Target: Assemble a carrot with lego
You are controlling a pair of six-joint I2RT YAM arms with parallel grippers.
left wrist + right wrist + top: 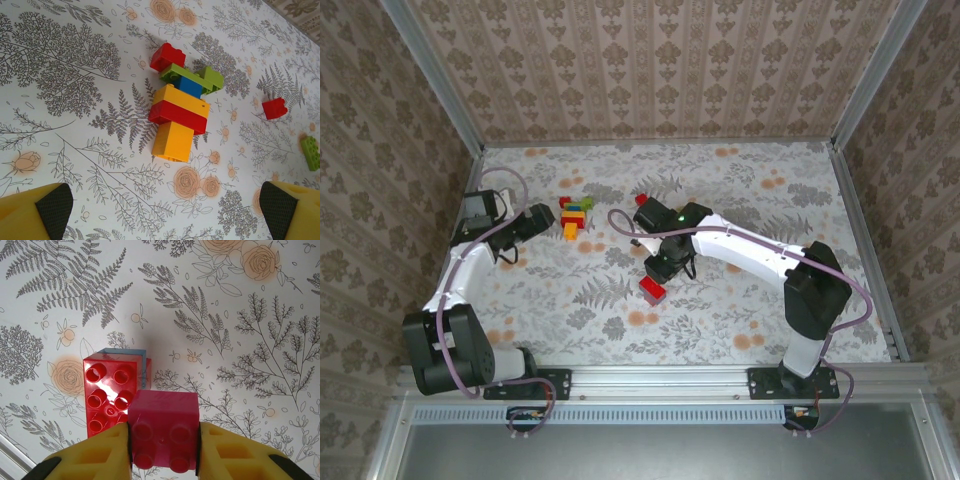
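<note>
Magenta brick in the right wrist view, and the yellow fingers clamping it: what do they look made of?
Magenta brick: hard moulded plastic, glossy, with highlights on its studs and crisp edges. Yellow fingers: probably matte plastic, possibly printed. They have recessed pockets and no shine, but the exact material is unclear.

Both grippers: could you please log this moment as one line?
right gripper: shut on magenta studded plastic brick | left gripper: open

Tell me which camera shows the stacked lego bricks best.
The left wrist view: the brick stack lies close and unobstructed, its orange, red, blue and green layers distinct. The top view shows the same brick stack small and far off, though its colours can still be told apart.
</note>
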